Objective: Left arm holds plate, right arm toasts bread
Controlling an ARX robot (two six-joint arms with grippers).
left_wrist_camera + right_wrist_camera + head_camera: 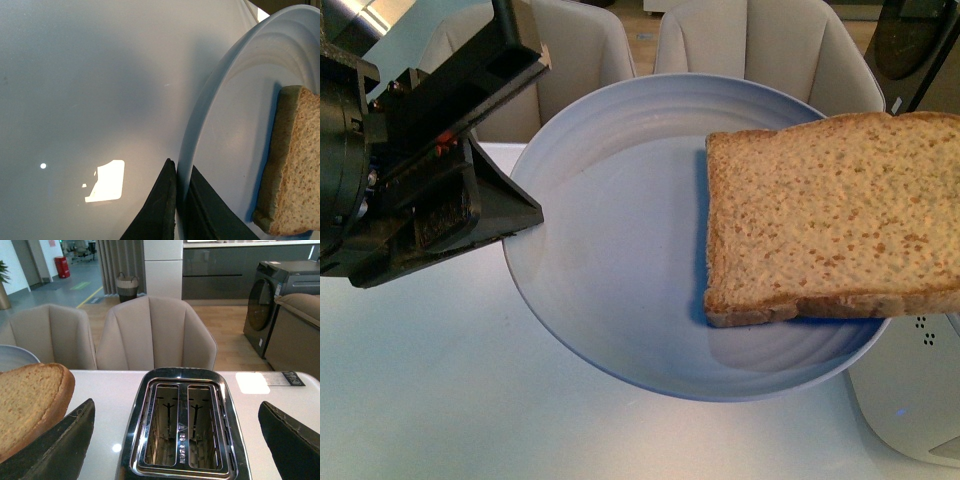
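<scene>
My left gripper (515, 215) is shut on the left rim of the pale blue-grey plate (610, 260) and holds it raised and tilted above the white table. In the left wrist view the jaws (181, 200) pinch the plate's rim (200, 125). The bread (830, 215) lies on the plate's right side, overhanging the rim; it also shows in the left wrist view (295, 170) and the right wrist view (27, 400). My right gripper (177, 440) is open and empty, above a toaster (182, 425) with two empty slots. The right gripper is out of the front view.
The toaster's white side (915, 395) shows at the front view's lower right, under the plate's edge. Beige chairs (155, 332) stand behind the white table (430, 390). A washing machine (272, 300) stands far back right.
</scene>
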